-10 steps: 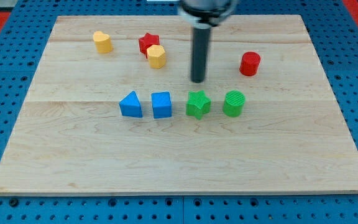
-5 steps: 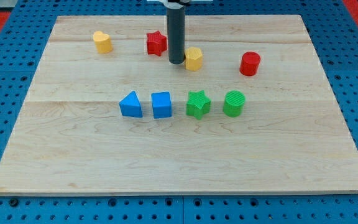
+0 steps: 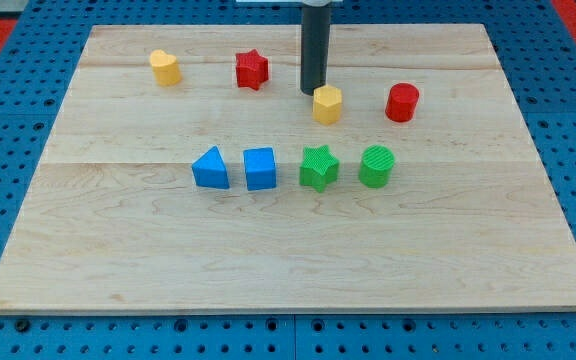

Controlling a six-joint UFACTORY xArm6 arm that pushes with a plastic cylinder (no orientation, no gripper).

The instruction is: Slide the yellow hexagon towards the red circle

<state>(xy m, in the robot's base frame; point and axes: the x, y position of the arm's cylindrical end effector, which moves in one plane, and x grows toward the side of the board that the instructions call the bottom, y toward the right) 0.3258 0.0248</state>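
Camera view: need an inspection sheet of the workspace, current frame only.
Surface: light wooden board, lying flat.
Job's things: yellow hexagon sits to the view's left of the red circle, with a gap between them.
Clutter: yellow block and red star near the view's top; a row of blue triangle, blue cube, green star, green circle mid-board.
Grippers: none; my tip is at the hexagon's upper-left edge.
Cables: nothing seen.
Surroundings: blue pegboard around the board, red patches at the top corners.
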